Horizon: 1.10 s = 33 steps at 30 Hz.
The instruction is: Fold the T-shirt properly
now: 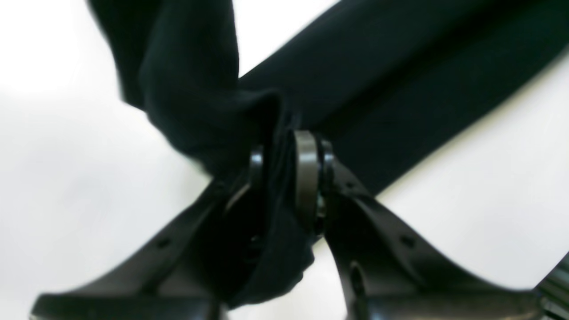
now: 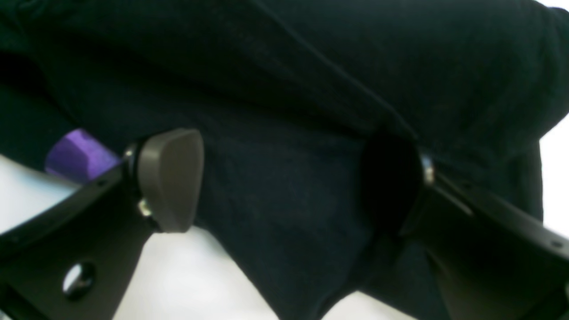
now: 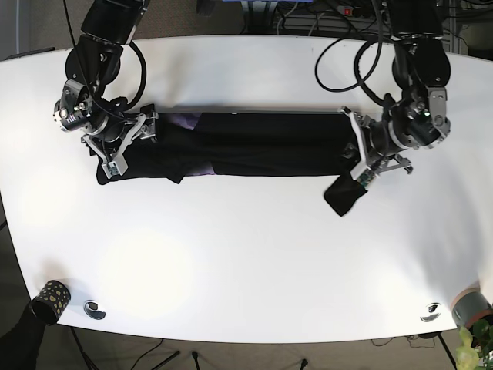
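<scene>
base view shows the t-shirt (image 3: 246,143) lying as a long dark band across the white table (image 3: 246,254), already narrowed into a strip, with one end by each arm. at the view's right the left gripper (image 3: 360,171) is pinched on the cloth, and a corner of it hangs down in a limp flap just below the band; the left wrist view confirms this, with a bunch of dark fabric (image 1: 266,178) squeezed between the closed pads. at the view's left the right gripper (image 3: 117,154) sits over the other end with its jaws spread; in the right wrist view the two pads stand well apart with cloth filling the space between, and a bit of purple (image 2: 75,155) peeks out at one side, possibly a label or print, though the blur makes that hard to say. the shirt reads as light, soft and fully floppy: it will sag, crease and slide over itself rather than hold any shape, and a single-point pinch will make it droop into a bunch as seen at the view's right end. a better hold is likely at the outer corners or edge of each end, taking all layers together, lifting both ends level so the strip folds over evenly.
</scene>
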Motion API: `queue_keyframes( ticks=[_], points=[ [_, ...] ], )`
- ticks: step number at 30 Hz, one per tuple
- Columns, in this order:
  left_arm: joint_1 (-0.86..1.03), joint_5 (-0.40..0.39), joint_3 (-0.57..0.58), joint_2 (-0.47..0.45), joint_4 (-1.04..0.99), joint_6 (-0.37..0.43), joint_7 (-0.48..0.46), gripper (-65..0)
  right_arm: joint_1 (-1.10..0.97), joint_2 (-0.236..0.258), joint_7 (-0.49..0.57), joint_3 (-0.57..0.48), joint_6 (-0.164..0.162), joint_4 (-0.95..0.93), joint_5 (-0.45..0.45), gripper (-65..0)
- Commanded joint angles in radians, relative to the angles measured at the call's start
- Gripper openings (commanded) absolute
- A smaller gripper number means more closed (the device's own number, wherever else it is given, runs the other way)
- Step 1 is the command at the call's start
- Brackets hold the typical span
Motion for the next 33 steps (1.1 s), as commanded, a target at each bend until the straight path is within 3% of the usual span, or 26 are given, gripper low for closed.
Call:
queue_keyframes(
  ticks=[1, 7, 13, 28, 33],
  points=[
    [-0.019, 0.029, 0.040, 0.040, 0.016, -0.001, -0.020, -58.9, 0.013, -0.005, -0.001, 0.002, 0.001, 0.012, 0.001, -8.2],
    [-0.026, 0.167, 0.196, 0.159, -0.001, -0.001, -0.045, -58.6, 0.013, -0.008, -0.001, 0.002, 0.001, 0.012, 0.003, -8.2],
    [-0.049, 0.256, 0.249, 0.233, -0.077, -0.001, -0.111, -58.3, 0.013, -0.009, -0.001, 0.002, 0.001, 0.012, 0.003, -8.2],
    [-0.082, 0.256, 0.262, 0.320, -0.126, -0.001, -0.120, -57.6, 0.013, -0.009, -0.001, -0.001, 0.001, 0.012, 0.003, -8.2],
    [-0.103, 0.255, 0.373, 0.319, -0.144, -0.001, -0.117, -46.1, 0.016, -0.009, -0.001, -0.003, 0.001, 0.012, 0.003, -8.2]
  ],
)
